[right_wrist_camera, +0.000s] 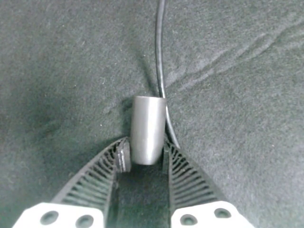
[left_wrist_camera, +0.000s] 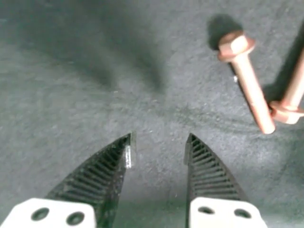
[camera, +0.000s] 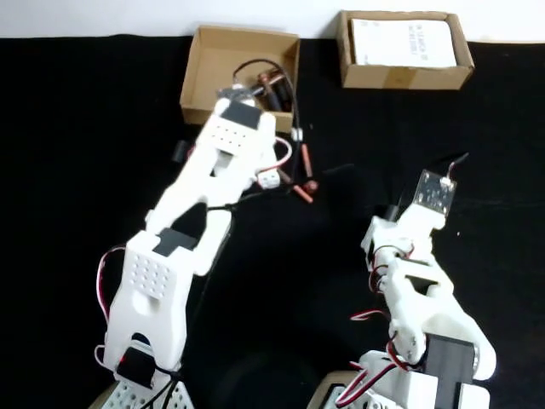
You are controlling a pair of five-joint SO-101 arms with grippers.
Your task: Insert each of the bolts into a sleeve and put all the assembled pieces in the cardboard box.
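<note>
Right arm point(camera: 426, 298) sits at the lower right of the high view, low over the black-clothed bench point(camera: 68, 170). Right jaws are clamped on a grey sleeve point(right_wrist_camera: 148, 129), one pad on each side, most of the sleeve sticking out past the tips. A thin black cable point(right_wrist_camera: 160, 47) runs over the cloth right beside the sleeve.

Left arm point(camera: 196, 213) stretches from the lower left up to the upper middle of the high view, its end at the near edge of the cardboard box point(camera: 200, 77). Left jaws are spread apart over bare cloth, nothing between them. Two copper-coloured bolts lie on the cloth just past the tips: first bolt point(left_wrist_camera: 247, 80) flat, second bolt point(left_wrist_camera: 292, 95) with its head against the first's shank end. In the high view they sit mid-frame, one point(camera: 304, 160) just above the other point(camera: 302, 192).

The cardboard box, upper left of centre, holds some dark and copper-coloured pieces point(camera: 272, 89), partly hidden by the arm.

A second box point(camera: 400, 77), upper right, holds a white sheet point(camera: 400, 43).
</note>
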